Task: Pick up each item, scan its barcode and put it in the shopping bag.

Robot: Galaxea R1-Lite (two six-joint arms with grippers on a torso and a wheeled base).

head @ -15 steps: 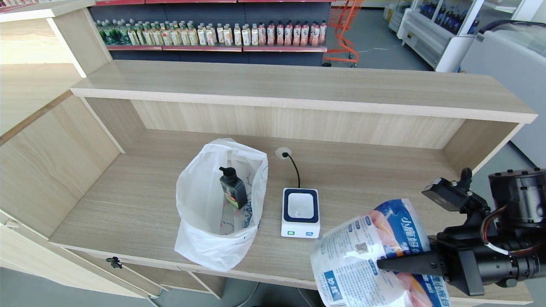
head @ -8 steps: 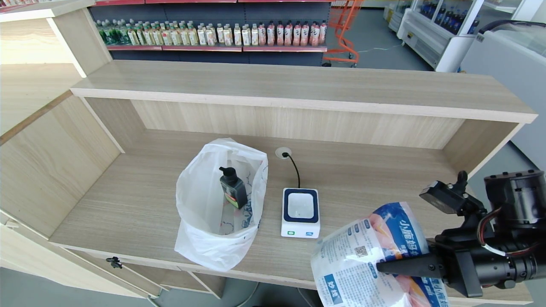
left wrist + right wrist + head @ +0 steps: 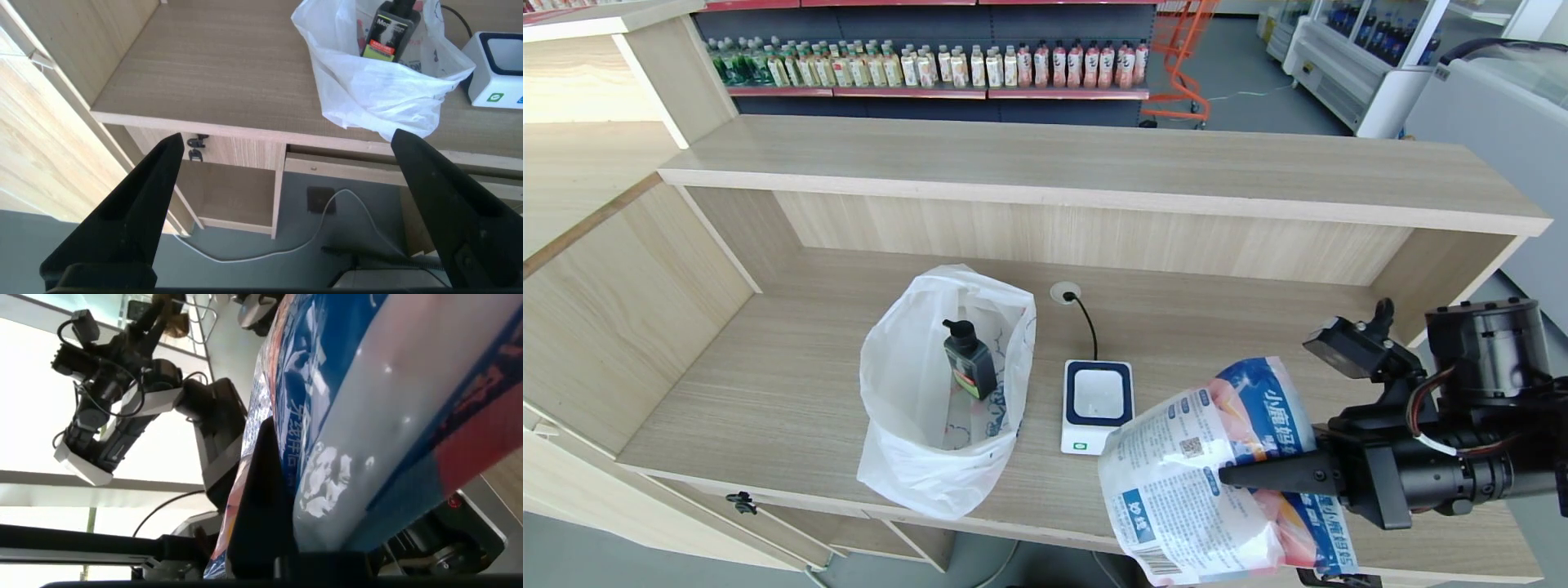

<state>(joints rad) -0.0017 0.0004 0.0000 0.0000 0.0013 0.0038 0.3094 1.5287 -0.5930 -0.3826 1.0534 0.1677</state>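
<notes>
Pouch (image 3: 1209,465): held in air over counter (image 3: 768,392) near edge, just right of scanner (image 3: 1097,404). Printed back faces up, barcode at low corner.
Handling, judged: soft, light, slick film; body sags, contents may shift. Best hold is flat side seam, firm pinch.
Right gripper (image 3: 1241,480): pinching pouch's right side.
Left gripper (image 3: 288,143): fingers spread, empty, off counter front.
Bag (image 3: 894,384): left of scanner, mouth open, 1 bottle (image 3: 969,359) upright inside.
Obstacles: scanner stands between pouch and bag; floppy bag rim and bottle may snag pouch.

Right gripper (image 3: 1235,478) clamped tight, left gripper (image 3: 286,140) fingers (image 3: 143,208) spread wide.
</notes>
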